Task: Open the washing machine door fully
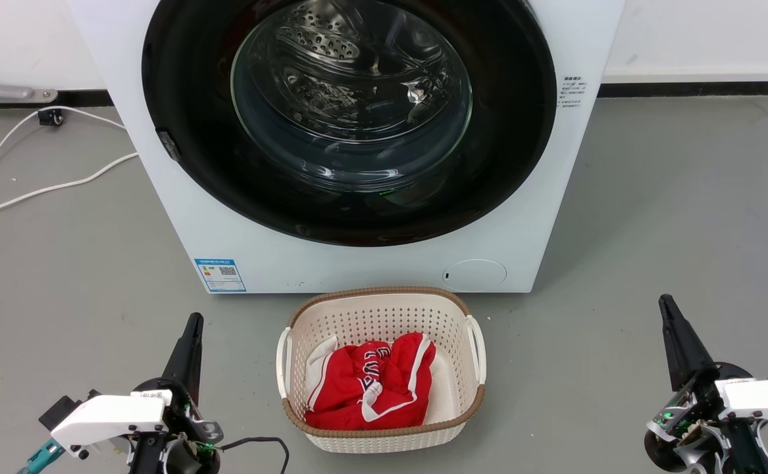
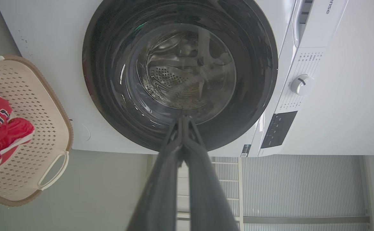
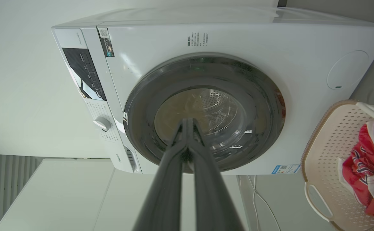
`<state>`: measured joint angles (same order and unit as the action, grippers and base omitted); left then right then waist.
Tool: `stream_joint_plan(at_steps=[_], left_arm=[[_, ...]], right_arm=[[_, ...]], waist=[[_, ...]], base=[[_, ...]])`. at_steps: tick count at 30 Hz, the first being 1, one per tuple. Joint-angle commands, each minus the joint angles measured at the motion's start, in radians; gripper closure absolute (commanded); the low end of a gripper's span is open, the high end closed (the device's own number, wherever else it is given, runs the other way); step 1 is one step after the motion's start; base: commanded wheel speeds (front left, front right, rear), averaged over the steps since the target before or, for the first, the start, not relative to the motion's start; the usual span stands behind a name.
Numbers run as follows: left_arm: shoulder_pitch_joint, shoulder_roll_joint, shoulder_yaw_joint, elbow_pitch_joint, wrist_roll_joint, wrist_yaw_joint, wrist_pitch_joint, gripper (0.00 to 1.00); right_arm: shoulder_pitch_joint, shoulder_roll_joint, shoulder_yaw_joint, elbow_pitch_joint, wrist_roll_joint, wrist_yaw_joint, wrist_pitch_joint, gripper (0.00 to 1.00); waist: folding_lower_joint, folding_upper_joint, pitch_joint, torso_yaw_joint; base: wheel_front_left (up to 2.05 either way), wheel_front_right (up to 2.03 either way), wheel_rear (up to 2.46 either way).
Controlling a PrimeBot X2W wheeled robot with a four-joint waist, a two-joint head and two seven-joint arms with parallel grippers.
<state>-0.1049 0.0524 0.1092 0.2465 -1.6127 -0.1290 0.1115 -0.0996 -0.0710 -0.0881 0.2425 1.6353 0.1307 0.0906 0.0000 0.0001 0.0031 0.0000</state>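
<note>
My left gripper (image 1: pixel 193 324) sits at the lower left of the head view, its two dark fingers pressed together into a single point and holding nothing. In the left wrist view those fingers (image 2: pixel 161 183) rise from the bottom edge and meet at their tips with no gap. My right gripper (image 1: pixel 666 304) is at the lower right, likewise clenched on nothing, and in the right wrist view its fingers (image 3: pixel 166 186) close to a point in the same way. Both grippers hang over the grey floor (image 1: pixel 673 197), well apart from everything else. Between them, at the lower centre of the frame, stands a cream perforated basket (image 1: pixel 384 293) with a brown rim, and a red and white garment (image 1: pixel 364 385) lies bunched inside it. Just beyond the basket, filling the upper centre, is the washing machine (image 1: pixel 370 263), with a small blue sticker (image 1: pixel 220 274) at its lower left corner. The washing machine door (image 1: pixel 515 131) lies flat against the machine's front, and the steel drum shows through its glass. White cables (image 1: pixel 28 191) trail across the floor at the left edge.
</note>
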Motion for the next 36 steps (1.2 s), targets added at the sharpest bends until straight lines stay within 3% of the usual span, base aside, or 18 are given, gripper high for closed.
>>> stream_joint_plan(at_steps=[1, 21, 22, 36], left_arm=[[-0.007, 0.001, 0.004, 0.000, 0.004, -0.003, 0.001, 1.00], [-0.007, 0.000, 0.005, 0.000, 0.005, -0.003, 0.002, 1.00], [0.000, 0.000, 0.001, 0.000, 0.001, 0.000, 0.000, 0.00], [0.010, -0.002, -0.021, -0.042, 0.009, 0.000, -0.061, 0.00]], right_arm=[[-0.013, 0.002, -0.002, 0.002, -0.007, 0.000, 0.005, 1.00], [-0.013, 0.006, -0.008, 0.002, -0.011, 0.000, 0.010, 1.00], [0.000, 0.005, -0.007, 0.000, -0.007, 0.000, 0.007, 0.00], [0.025, 0.009, 0.021, -0.040, -0.006, 0.000, -0.051, 0.00]], waist=[[0.0000, -0.0001, 0.000, 0.000], [0.0000, -0.0001, 0.000, 0.000], [0.0000, -0.0001, 0.000, 0.000], [0.0000, -0.0001, 0.000, 0.001]], base=[[0.00, 0.00, 0.00], [0.00, 0.00, 0.00], [0.00, 0.00, 0.00], [0.00, 0.00, 0.00]])
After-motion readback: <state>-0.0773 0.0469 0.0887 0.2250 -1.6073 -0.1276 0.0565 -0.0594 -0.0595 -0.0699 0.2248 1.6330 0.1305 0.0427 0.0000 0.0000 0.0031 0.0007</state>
